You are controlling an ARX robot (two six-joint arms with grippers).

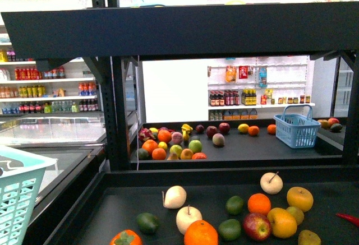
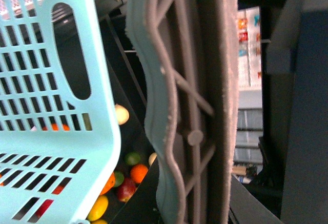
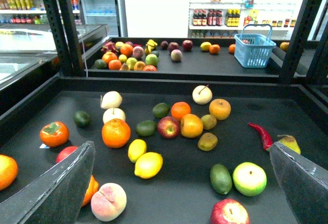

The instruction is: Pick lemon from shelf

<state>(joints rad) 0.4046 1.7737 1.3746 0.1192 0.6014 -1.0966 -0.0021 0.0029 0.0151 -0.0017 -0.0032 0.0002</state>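
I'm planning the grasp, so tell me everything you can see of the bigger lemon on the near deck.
The lemon is bright yellow, smooth and glossy, an oval tapering to a blunt tip. It lies on its side on the black deck of the shelf, whole and unheld. A smaller yellow fruit sits close beside it, possibly touching; nothing else is against it.

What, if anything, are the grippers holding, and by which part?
The right gripper is open, holding nothing; the left gripper holds the basket by its rim or handle; which of the two cannot be told.

Bright yellow lemon [image 3: 148, 165], black shelf [image 3: 179, 198], pale turquoise basket [image 2: 77, 142].
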